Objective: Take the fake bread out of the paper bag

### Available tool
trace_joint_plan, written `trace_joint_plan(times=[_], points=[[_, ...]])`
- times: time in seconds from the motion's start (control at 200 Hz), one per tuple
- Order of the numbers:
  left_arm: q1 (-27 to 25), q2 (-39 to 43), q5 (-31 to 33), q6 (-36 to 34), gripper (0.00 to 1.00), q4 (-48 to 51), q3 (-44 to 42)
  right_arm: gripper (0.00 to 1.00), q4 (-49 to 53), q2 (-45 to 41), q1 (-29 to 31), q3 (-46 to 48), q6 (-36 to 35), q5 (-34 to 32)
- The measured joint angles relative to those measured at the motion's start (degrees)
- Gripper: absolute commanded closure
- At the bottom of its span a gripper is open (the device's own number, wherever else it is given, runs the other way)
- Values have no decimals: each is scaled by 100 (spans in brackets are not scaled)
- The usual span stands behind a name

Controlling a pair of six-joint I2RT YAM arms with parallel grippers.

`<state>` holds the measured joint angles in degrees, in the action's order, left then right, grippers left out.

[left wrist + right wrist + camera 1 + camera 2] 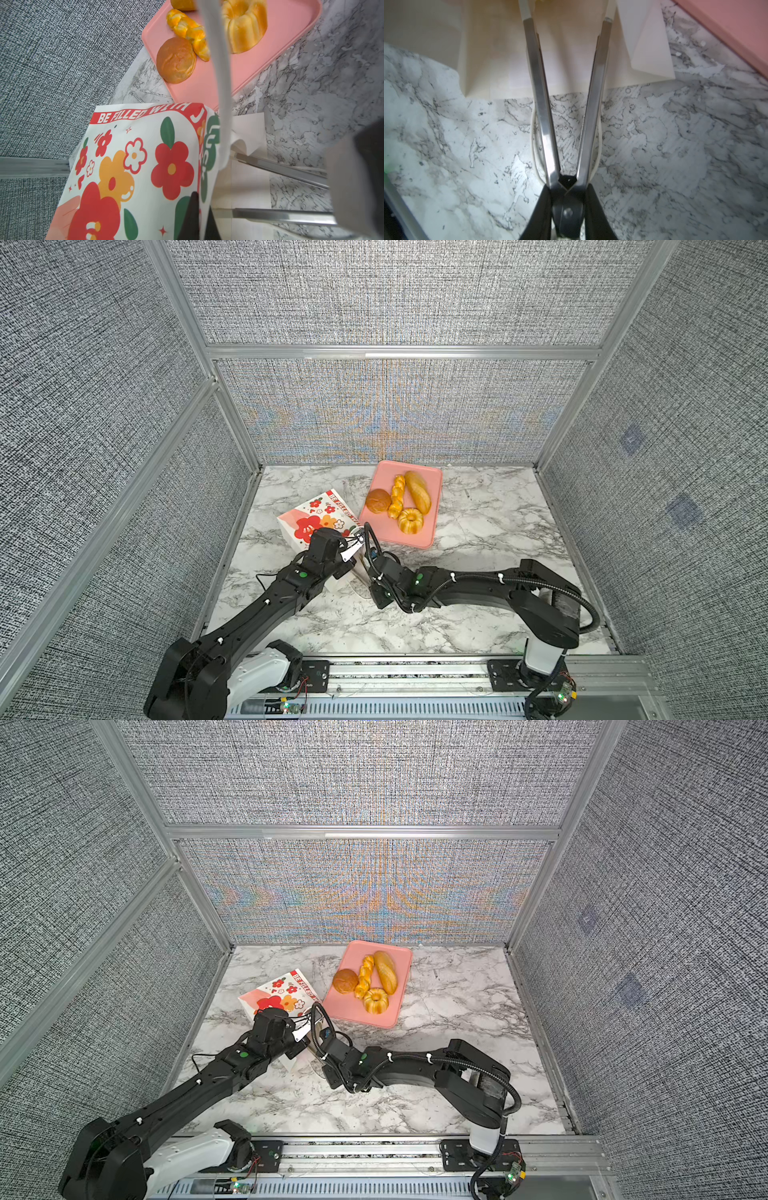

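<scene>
The paper bag (316, 516) lies on its side on the table (478, 531). Its length runs straight ahead of the right claw (567, 192), and its mouth faces that claw. The left claw (199, 212), on a low arm stretched forward, is clamped on the mouth's upper edge. The right claw, on an arm bent across the middle, grips the hinge end of metal tongs (542, 104). Their spread arms reach into the mouth; what is inside is hidden. Just beyond this claw, a tray (386, 526) holds bread: bun (377, 501), twist (397, 495), loaf (417, 491), ring cake (409, 521). Bare table lies to its right.
</scene>
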<state>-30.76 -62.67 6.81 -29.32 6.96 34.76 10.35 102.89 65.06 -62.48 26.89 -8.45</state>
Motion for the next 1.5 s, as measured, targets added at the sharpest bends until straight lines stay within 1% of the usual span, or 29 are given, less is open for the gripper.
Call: trace_joint_plan(times=[0.135,0.18,0.205,0.265,0.31,0.375,0.505,0.595,0.735,0.83,0.96,1.06,1.196,1.336,1.501], points=[[-9,-33,101,66,100,2,50,90,365,-341,4,280,44,-9],[-11,-33,125,85,100,-4,59,88,391,-455,9,350,92,-9],[-11,-33,136,87,100,-4,61,86,402,-498,9,378,109,-7],[-11,-33,166,107,100,0,66,76,446,-531,9,400,129,0],[-11,-33,184,109,100,-4,70,67,472,-522,9,398,155,24],[-11,-33,195,122,100,-4,74,59,479,-490,9,393,166,37],[-11,-13,212,125,100,-7,74,49,352,-522,9,463,166,109],[-11,-7,219,125,100,-4,74,44,186,-625,9,542,151,90],[-11,24,223,125,100,-2,74,40,-175,-678,-15,555,24,-48],[-11,33,223,125,100,2,74,38,-413,-542,-24,531,-87,-195],[-11,59,225,122,100,2,74,33,-452,-337,-50,492,-170,-356],[-11,59,225,122,100,2,74,32,-457,-254,-74,481,-190,-398],[-11,22,223,129,100,-7,74,31,-592,-2,-98,485,-162,-356],[-11,-63,216,149,100,-55,74,32,-964,177,-101,623,-98,-280],[-11,-133,210,146,100,-74,122,34,-1373,352,-85,619,-105,-260]])
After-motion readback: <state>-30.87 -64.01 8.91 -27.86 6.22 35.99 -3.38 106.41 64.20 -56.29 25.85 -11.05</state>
